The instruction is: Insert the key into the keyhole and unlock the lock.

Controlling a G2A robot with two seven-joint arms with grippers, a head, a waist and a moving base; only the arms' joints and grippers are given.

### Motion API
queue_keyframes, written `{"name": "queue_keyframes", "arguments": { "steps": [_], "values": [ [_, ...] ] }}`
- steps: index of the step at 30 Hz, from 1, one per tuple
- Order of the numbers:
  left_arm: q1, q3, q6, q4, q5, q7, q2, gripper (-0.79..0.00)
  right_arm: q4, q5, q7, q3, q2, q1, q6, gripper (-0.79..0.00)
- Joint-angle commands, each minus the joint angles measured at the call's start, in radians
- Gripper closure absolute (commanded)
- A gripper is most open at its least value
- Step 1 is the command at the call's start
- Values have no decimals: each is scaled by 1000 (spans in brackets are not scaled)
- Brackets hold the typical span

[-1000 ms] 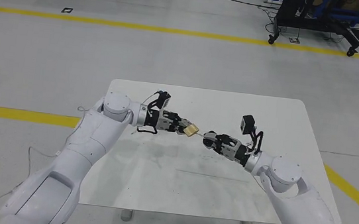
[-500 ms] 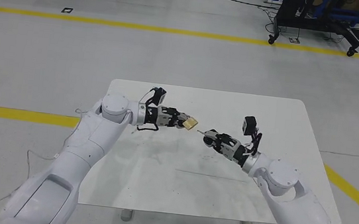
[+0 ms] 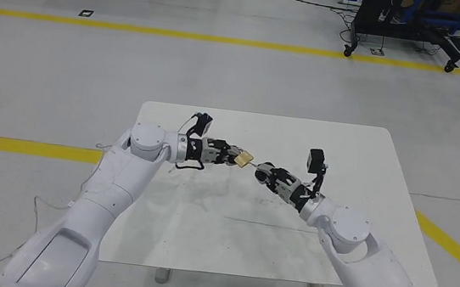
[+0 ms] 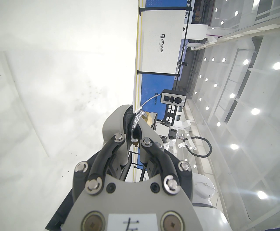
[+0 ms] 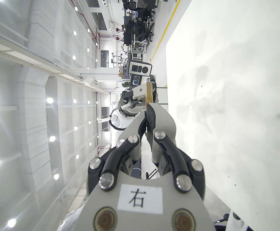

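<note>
The left arm rises from the near left of the white rectangular table (image 3: 357, 149), bends at the elbow and lays its forearm almost level, pointing right over the table's middle. The left gripper (image 3: 230, 155) (image 4: 135, 122) has its claw drawn narrow, clamped on the small brass padlock with a silver shackle (image 3: 245, 158) (image 4: 149, 118). In the left wrist view the fingers pinch the shackle end and the brass body juts out past the fingertips. The padlock is held up above the table, not resting on it.

The right arm comes in from the near right, its forearm slanting up and left toward the padlock. The right gripper (image 3: 263, 172) (image 5: 148, 109) is pinched tight, its pads pressed together. In the top view a thin sliver, the small metal key (image 3: 254, 165), shows between its fingertips and the padlock. In the right wrist view the padlock (image 5: 149, 94) stands edge-on just beyond the fingertips. Whether the key's tip is inside the keyhole cannot be told.

The two grippers face each other tip to tip, just beside one another, slightly left of the table's centre.
</note>
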Motion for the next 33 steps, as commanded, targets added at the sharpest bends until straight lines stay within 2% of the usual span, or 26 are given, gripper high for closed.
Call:
{"name": "queue_keyframes", "arguments": {
  "steps": [1,33],
  "values": [
    [1,-1,3,-3,-1,-5,1,0,-1,-8,-12,-2,-2,0,7,0],
    [10,-7,24,-19,2,8,5,0,-29,-62,-93,-26,-33,-16,40,0]
  ]
}}
